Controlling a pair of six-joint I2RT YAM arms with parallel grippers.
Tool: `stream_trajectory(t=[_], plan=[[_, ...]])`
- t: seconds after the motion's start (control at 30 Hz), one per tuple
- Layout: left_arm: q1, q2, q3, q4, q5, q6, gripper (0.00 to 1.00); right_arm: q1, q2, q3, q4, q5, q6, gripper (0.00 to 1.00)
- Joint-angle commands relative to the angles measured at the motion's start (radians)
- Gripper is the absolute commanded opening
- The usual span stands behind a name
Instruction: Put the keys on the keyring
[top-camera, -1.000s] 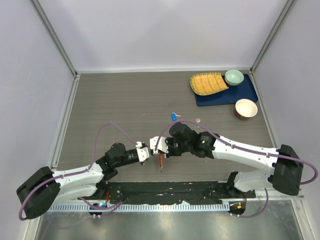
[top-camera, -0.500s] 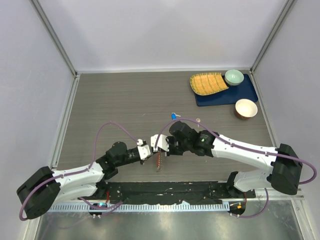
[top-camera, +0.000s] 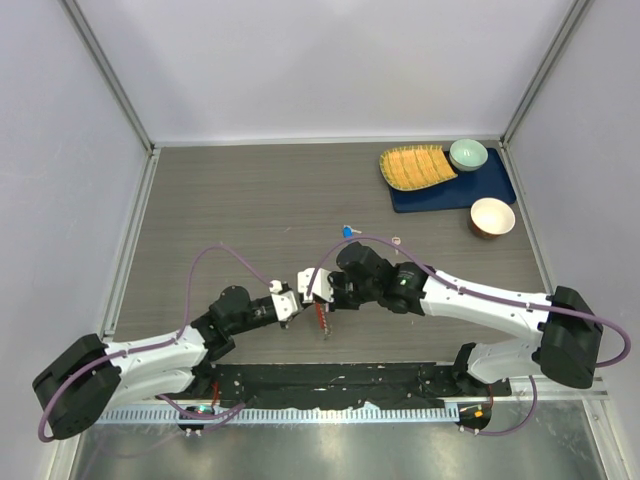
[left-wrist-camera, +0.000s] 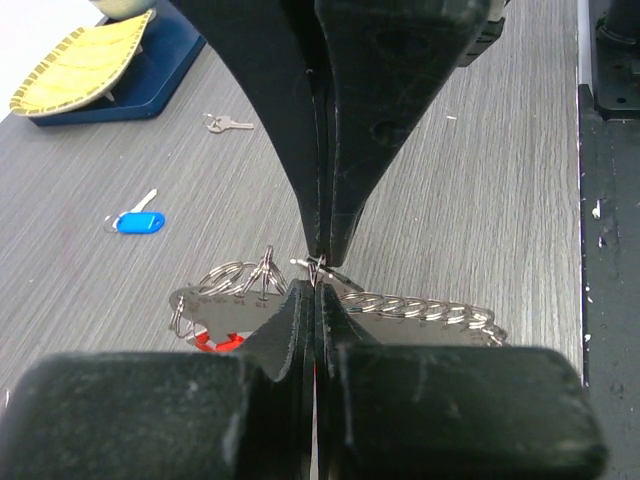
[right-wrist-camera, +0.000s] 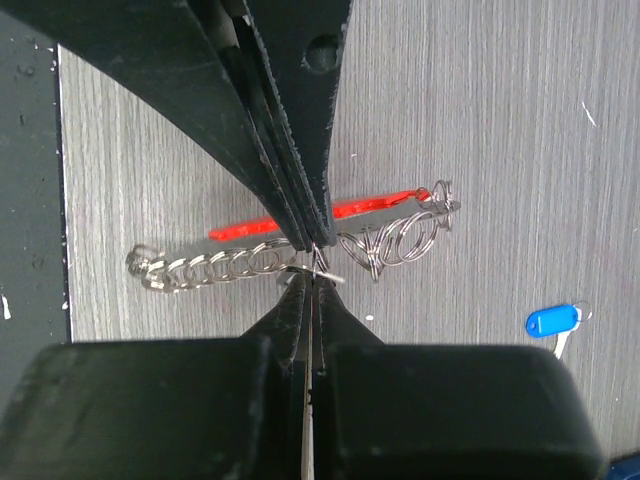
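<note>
From above, we see the left gripper (top-camera: 292, 303) and the right gripper (top-camera: 308, 287) meeting tip to tip over the near middle of the table (top-camera: 230, 200). The keyring (top-camera: 321, 320) hangs just below them as a small reddish streak, with no detail. The wrist cameras supply that detail. The left wrist view shows the left gripper (left-wrist-camera: 313, 292) with its jaws pressed fully together. The right gripper's fingers (left-wrist-camera: 380, 120) come down from above, equally closed, and both nip the same fine bit of wire on the keyring (left-wrist-camera: 400, 305). Its chain runs off to one side and a cluster of rings to the other. The right wrist view shows the same pinch from the other side. Here the right gripper (right-wrist-camera: 312, 285) is at the bottom, and the keyring's red fob (right-wrist-camera: 370, 207) shows at full length behind the chain. We cannot quite tell whether a key sits at the pinch point itself.

The blue-headed key (top-camera: 347, 232) and the plain silver key (top-camera: 396, 240) lie loose on the table beyond the grippers. The overhead view and the left wrist view show both keys, while the right wrist view catches only the blue one (right-wrist-camera: 553, 321).

Since a second ago both grippers have stayed shut and the loose keys have not moved. The joined tips and hanging fob have drifted slightly.
</note>
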Motion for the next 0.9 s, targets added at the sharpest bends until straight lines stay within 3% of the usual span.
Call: stream_trajectory(t=[0.0,0.87], plan=[[-0.019,0.015,0.003,0.075,0.032,0.037,0.0,0.031,0.018,0.002,0.114,-0.008,-0.008,0.01],[-0.018,0.072,-0.009,0.121,-0.046,0.031,0.0,0.014,-0.019,-0.015,0.016,0.085,-0.02,0.01]])
